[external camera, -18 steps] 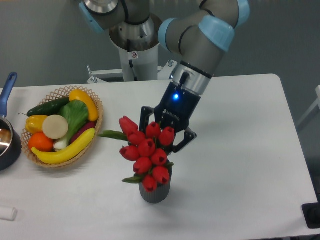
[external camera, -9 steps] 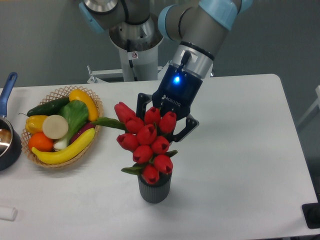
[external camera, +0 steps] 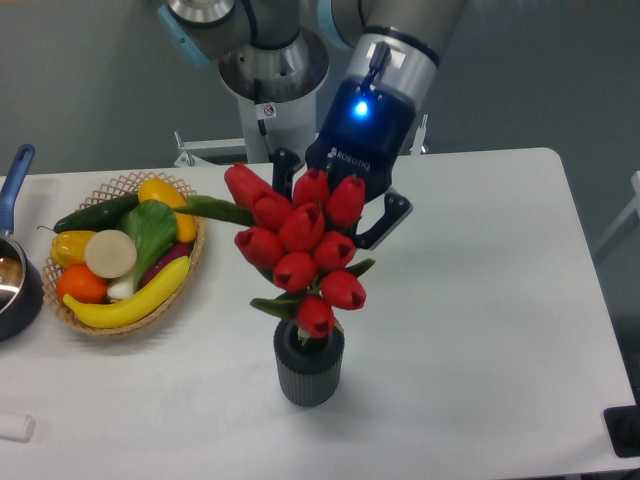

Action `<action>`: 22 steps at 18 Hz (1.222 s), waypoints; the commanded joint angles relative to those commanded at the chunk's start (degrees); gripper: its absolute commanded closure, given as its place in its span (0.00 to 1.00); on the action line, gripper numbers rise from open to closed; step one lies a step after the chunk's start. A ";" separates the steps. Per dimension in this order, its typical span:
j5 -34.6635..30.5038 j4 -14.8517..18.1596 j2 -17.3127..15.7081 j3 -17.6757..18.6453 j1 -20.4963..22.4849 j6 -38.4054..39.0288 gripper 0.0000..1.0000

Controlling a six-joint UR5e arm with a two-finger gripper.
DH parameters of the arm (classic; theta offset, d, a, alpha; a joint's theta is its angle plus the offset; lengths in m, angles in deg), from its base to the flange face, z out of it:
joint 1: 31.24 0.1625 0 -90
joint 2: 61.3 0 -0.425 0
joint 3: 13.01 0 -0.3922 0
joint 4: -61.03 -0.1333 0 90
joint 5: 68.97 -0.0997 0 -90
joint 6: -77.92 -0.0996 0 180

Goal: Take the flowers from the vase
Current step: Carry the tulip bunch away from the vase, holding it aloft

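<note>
- From the fixed camera, the vase (external camera: 310, 368) is my landmark: a dark grey ribbed cylinder standing upright on the white bench (external camera: 480, 300), near its front edge.
- The flowers (external camera: 300, 245) are right above the vase, a bunch of red tulip buds tilted toward the camera, with the lowest bud just over the vase's rim.
- Whether the stems are inside the vase or clear of it I cannot tell; the buds hide them.
- One long green leaf sticks out from the bunch up and to the left of the vase, toward the basket.
- My fingers (external camera: 338, 205) sit above and behind the vase, one dark tip showing on each side of the bunch; they are pinching the flowers, though the contact itself is hidden behind the buds.
- A blue light glows on my wrist, higher above the vase.
- Left of the vase, well apart, a wicker basket (external camera: 128, 185) holds a banana, a cucumber, an orange and other produce.
- Farther left of the vase, at the bench's edge, stands a dark pot (external camera: 15, 290) with a blue handle.
</note>
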 joint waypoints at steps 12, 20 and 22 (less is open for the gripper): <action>0.87 0.00 1.75 1.76 16.69 -4.73 0.53; 3.43 0.00 3.51 4.57 20.39 -11.78 0.53; 3.43 0.00 3.51 4.92 20.31 -11.78 0.53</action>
